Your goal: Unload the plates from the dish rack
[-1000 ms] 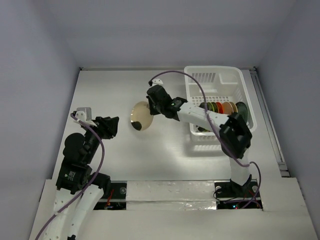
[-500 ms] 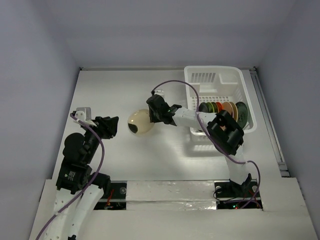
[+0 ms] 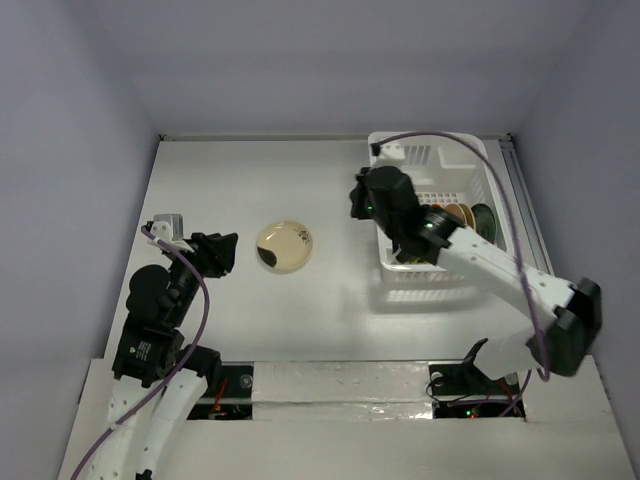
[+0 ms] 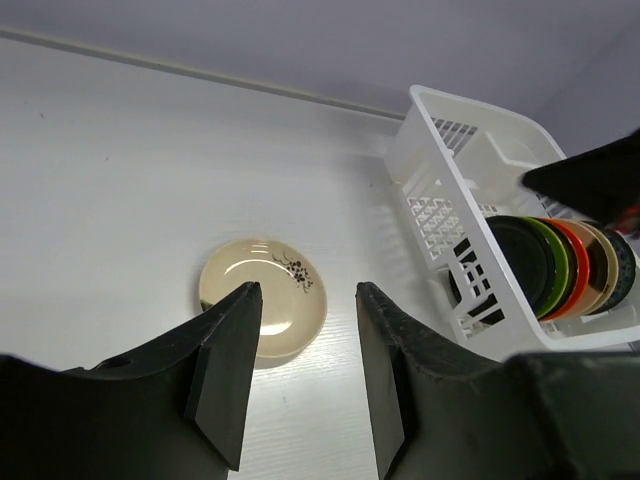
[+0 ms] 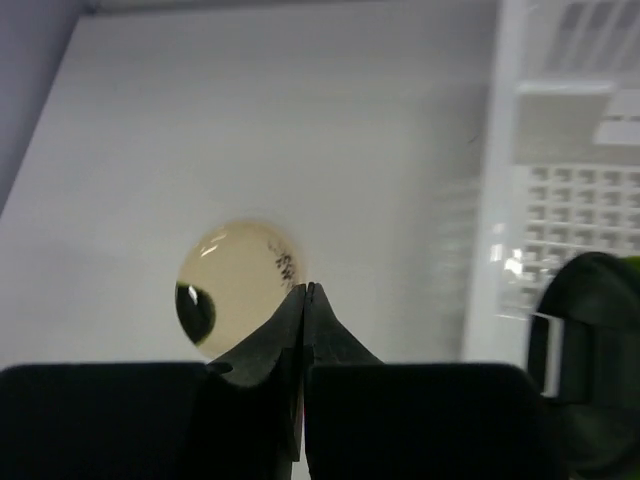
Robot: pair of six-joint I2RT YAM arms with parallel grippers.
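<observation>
A cream plate (image 3: 285,246) with a small dark sprig print lies flat on the white table, left of the white dish rack (image 3: 432,139). It also shows below my left gripper (image 4: 263,311) and past my right fingertips (image 5: 240,285). Several plates (image 4: 557,265) stand on edge in the rack (image 4: 440,180): dark, lime green, orange-red, tan and a dark grey one. My right gripper (image 3: 358,197) hovers at the rack's left wall, shut and empty (image 5: 308,288). My left gripper (image 3: 225,251) hangs left of the cream plate, open with nothing between its fingers (image 4: 307,290).
My right arm crosses over the rack's front half and hides part of the plates (image 3: 462,214). A metal rail (image 3: 541,255) runs along the table's right edge. Grey walls close in the back and sides. Silver tape (image 3: 340,385) covers the near edge.
My right gripper has let go of the cream plate, which now lies flat on the table. The right arm has drawn back to the rack and its jaws have shut. The left arm stayed still.
</observation>
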